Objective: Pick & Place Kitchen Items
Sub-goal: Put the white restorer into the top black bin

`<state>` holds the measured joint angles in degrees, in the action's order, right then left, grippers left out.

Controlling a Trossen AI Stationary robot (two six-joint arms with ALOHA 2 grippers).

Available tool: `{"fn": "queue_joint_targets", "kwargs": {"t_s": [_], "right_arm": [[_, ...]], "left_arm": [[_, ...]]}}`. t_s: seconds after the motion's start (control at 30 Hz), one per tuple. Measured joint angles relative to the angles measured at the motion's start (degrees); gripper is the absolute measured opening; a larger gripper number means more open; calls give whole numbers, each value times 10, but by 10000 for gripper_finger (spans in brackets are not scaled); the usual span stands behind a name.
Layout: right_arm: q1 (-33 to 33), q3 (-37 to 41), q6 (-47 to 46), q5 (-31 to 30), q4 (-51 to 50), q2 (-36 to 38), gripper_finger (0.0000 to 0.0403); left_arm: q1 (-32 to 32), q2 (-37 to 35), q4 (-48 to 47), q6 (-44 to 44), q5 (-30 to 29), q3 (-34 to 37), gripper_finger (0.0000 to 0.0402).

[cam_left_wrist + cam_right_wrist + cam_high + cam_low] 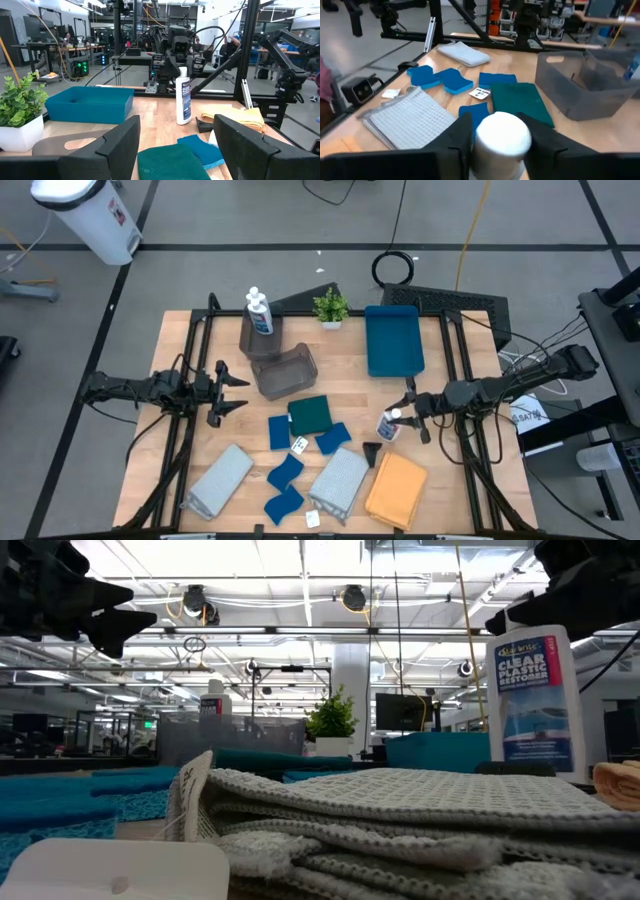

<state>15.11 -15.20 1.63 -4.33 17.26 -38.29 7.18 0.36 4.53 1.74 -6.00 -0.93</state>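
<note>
A small white bottle point(389, 426) with a blue label stands upright right of the table's middle, and my right gripper point(405, 414) is shut on its top. It also shows in the low view as the bottle point(530, 700). My left gripper point(232, 392) hangs open at the table's left side, over bare wood, holding nothing. Lying flat at the near middle are a dark green cloth point(311, 415), several blue sponges point(284, 472), two grey cloths point(340, 480) and an orange cloth point(397, 490). One more bottle stands in a grey bin point(262, 340). My right gripper pinches the bottle's white cap point(502, 134) between its two fingers point(462, 142), one on each side. The fingers come in about level from the table's right side. The bottle stands upright, and its base point(183, 121) looks to rest on the table.
A second grey bin point(287, 370) lies beside the first. A blue tray point(393, 340) sits at the far right and a small potted plant point(331, 307) at the far middle. Bare wood lies between the tray and the held bottle.
</note>
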Motion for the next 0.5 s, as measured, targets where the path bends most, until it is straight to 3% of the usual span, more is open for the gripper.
{"fn": "queue_joint_targets", "kwargs": {"t_s": [0.07, 0.17, 0.33, 0.5], "right_arm": [[0, 0, 41, -2, 14, 0, 84], [0, 0, 92, -12, 41, -1, 84], [-1, 0, 105, -65, 49, -16, 84], [0, 0, 106, -53, 78, -54, 84]], "left_arm": [[0, 0, 0, 0, 0, 0, 255], [0, 0, 0, 0, 0, 0, 255], [0, 0, 0, 0, 0, 0, 255], [0, 0, 0, 0, 0, 0, 255]]}}
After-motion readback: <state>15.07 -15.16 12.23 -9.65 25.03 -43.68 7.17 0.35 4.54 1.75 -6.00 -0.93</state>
